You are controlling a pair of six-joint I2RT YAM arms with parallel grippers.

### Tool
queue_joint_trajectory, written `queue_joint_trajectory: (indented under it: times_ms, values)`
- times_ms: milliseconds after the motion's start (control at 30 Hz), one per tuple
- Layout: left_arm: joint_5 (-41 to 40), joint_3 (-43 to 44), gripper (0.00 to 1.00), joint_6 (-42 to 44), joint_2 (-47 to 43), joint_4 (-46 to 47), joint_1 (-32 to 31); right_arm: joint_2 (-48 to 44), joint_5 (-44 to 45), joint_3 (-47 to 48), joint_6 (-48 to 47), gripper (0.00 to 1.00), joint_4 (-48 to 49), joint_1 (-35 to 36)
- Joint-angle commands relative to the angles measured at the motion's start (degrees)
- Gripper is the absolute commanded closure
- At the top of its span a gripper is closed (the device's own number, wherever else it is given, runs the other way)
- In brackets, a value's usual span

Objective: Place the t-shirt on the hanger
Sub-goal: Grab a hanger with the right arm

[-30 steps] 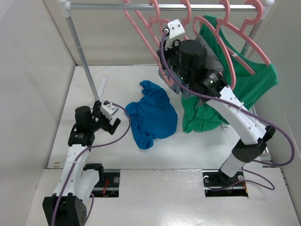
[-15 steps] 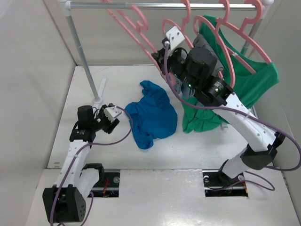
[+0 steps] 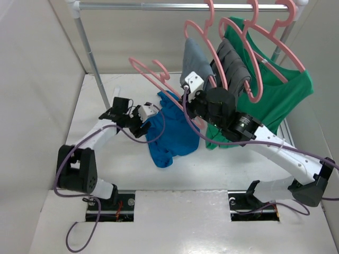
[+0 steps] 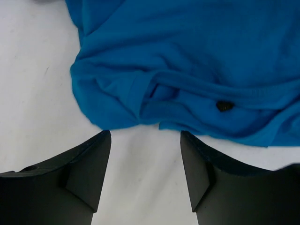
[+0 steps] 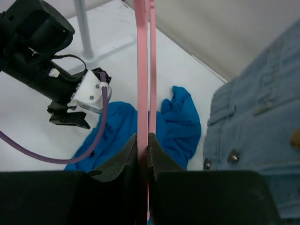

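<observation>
Just short of the t-shirt (image 4: pixel 197 56), the left gripper (image 4: pixel 145 136) stands part-open, empty — the right gripper (image 5: pixel 143 138) pinches the hanger (image 5: pixel 143 70).

four hangers (image 5: pixel 140 70), one blue t-shirt (image 3: pixel 172 132)

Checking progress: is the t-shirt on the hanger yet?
Off: the t-shirt lies crumpled on the table; the right gripper holds the hanger bare.

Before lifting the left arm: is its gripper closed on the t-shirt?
No: the left gripper stands open, only table between its fingers, with the t-shirt edge just beyond the tips.
</observation>
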Motion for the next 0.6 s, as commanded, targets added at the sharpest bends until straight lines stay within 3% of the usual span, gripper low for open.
queue_joint_trajectory:
  times_ms: [0, 400, 500, 567]
  values:
    - [-3.78, 2.72, 0.42, -4.15, 2.73, 1.23, -3.56, -3.04, 6.95, -1.58, 3.84, 1.00, 0.49, 0.11]
    - [-13.98, 5.80, 0.51, -5.48, 12.58, 13.90, -5.41, -6.65, 6.26, -8.44, 7.89, 1.00, 1.01, -3.49]
    - [-13.98, 5.28, 0.58, -2.58, 13.12, 13.38, -5.94, -6.65, 6.26, -8.44, 8.41, 1.00, 1.01, -3.49]
    - [-13.98, 4.40, 0.74, -1.96, 13.12, 13.37, -5.94, -6.65, 6.26, -8.44, 8.42, 1.00, -0.74, -4.10]
